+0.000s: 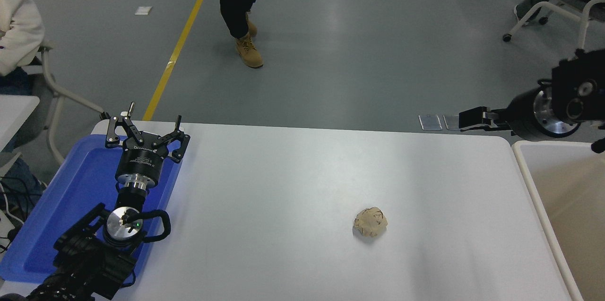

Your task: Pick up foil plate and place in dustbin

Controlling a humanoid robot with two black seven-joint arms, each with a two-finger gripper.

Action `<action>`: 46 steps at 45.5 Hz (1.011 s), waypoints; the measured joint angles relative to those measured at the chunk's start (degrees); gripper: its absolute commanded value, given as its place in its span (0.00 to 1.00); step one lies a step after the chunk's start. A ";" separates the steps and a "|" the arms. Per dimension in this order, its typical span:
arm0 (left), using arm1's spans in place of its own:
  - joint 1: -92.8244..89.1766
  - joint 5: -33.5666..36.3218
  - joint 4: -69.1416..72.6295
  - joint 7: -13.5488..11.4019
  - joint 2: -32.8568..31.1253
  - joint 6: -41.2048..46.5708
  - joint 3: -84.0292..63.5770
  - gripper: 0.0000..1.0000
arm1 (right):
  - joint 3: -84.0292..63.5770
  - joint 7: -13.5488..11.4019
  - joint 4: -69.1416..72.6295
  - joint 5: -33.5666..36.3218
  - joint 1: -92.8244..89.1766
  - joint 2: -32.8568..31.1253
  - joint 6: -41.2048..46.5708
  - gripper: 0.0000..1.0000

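Note:
The foil plate is not in view anywhere in the head view. The dustbin [530, 183], with a thick off-white rim and a beige inside, stands against the table's right end and is cut off by the picture's edge. My right gripper [463, 119] reaches in from the right edge, pointing left above the table's far right corner, beyond the dustbin's far wall. It is seen edge-on and nothing shows in it. My left gripper [144, 127] is parked at the lower left, open and empty, above a blue tray.
A crumpled beige paper ball [371, 221] lies on the white table [283, 187] right of centre. The blue tray [78, 187] sits at the table's left end. A person's legs [243, 3] cross the floor beyond the table; chairs stand at the far left and right.

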 measured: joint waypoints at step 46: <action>-0.01 0.06 0.00 0.05 0.00 -0.08 0.00 1.00 | 0.71 -0.05 4.27 12.63 12.01 13.35 21.91 1.00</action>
